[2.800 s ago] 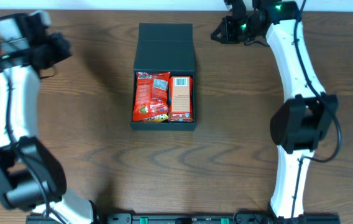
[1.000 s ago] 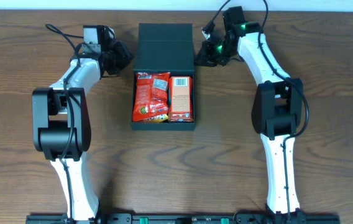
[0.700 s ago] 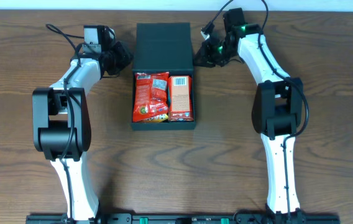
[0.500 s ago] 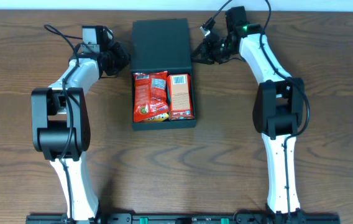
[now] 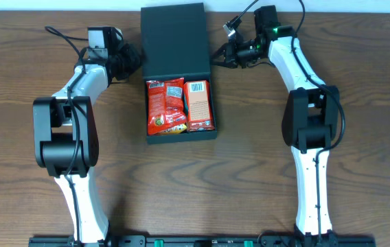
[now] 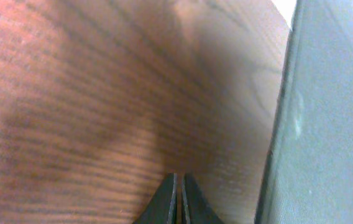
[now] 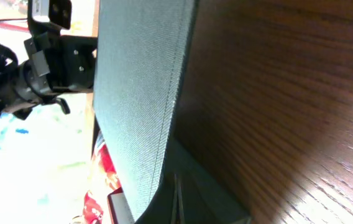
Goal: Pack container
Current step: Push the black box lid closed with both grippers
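Wood table; container open, red bag + barcoded orange carton inside. L gripper at its 9 o'clock, R gripper at 3, both shut, empty

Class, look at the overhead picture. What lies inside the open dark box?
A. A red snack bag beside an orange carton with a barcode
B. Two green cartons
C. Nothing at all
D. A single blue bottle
A: under its raised lid, the container holds a red snack bag and an orange carton side by side, with a barcode label on the carton's upper end.
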`<state>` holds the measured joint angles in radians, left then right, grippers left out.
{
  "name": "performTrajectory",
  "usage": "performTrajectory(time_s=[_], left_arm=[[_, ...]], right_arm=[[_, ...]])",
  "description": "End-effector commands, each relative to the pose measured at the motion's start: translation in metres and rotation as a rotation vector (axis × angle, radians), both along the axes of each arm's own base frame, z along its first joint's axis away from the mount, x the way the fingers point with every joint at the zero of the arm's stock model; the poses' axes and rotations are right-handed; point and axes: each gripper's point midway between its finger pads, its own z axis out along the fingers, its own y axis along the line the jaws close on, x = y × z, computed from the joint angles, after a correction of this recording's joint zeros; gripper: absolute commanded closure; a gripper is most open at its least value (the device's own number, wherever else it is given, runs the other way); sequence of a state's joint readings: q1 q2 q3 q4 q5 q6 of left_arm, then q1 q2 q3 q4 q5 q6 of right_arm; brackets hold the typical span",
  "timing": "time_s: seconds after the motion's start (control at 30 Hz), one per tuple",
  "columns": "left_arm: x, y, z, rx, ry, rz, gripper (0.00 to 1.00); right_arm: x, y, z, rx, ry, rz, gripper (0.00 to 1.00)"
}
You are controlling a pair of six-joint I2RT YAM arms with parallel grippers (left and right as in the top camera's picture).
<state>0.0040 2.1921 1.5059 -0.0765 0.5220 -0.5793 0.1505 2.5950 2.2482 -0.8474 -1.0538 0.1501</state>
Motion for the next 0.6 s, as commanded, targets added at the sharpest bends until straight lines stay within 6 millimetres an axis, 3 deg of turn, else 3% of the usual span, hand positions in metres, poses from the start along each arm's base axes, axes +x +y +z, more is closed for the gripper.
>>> performTrajectory(time_s=[0.0,0.2,0.57], left_arm=[[0.005,-0.011,0.010,-0.051,-0.044,-0.044,0.94],[0.014,-0.026,0.042,-0.157,-0.179,-0.156,0.94],[-0.006,-0.041,0.087,-0.334,-0.346,-0.429,0.94]], right_arm=[[-0.010,0.012,0.010,0.105,-0.006,0.064,0.98],[-0.012,0.013,0.017,0.149,-0.041,0.097,0.99],[-0.020,0.016,0.038,0.274,-0.098,0.161,0.99]])
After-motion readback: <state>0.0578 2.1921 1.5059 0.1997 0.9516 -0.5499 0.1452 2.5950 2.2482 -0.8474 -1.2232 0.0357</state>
